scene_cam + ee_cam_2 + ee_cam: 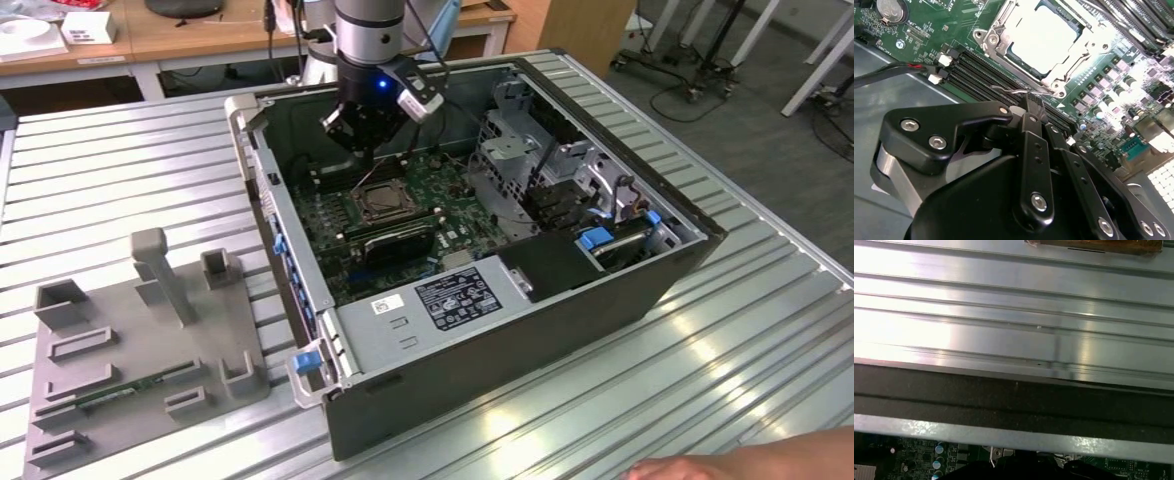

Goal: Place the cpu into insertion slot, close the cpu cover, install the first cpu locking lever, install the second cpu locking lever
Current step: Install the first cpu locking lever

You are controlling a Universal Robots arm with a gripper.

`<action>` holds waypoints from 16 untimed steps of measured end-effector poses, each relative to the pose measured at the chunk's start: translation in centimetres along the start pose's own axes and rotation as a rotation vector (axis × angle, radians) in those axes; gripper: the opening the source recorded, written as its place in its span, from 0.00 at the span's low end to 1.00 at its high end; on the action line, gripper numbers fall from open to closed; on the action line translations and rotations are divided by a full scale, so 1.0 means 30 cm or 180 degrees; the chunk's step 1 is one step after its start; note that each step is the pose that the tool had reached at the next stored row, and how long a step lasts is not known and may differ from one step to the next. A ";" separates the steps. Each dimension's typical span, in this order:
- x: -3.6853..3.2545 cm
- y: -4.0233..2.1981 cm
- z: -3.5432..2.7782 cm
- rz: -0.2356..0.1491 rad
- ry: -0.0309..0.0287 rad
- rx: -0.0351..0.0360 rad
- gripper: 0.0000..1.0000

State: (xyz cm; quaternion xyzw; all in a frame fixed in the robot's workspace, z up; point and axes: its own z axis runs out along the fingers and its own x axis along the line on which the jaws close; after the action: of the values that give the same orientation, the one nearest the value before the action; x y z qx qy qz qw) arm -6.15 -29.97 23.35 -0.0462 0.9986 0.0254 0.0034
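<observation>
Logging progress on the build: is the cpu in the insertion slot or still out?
In. In the second wrist view the cpu lies flat inside the insertion slot, its pale top framed by the silver rim.

Bright glare, probably from overhead

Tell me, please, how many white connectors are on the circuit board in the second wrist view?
2. One white connector sits at the end of the memory slots, the other white connector beside it; the gripper may hide more.
</observation>
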 end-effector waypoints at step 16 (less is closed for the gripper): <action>-0.017 0.004 0.015 0.0000 -0.0001 -0.0008 0.11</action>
State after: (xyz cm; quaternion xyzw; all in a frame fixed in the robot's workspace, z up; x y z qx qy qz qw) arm -5.64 -29.80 22.93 -0.0462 0.9986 0.0266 0.0034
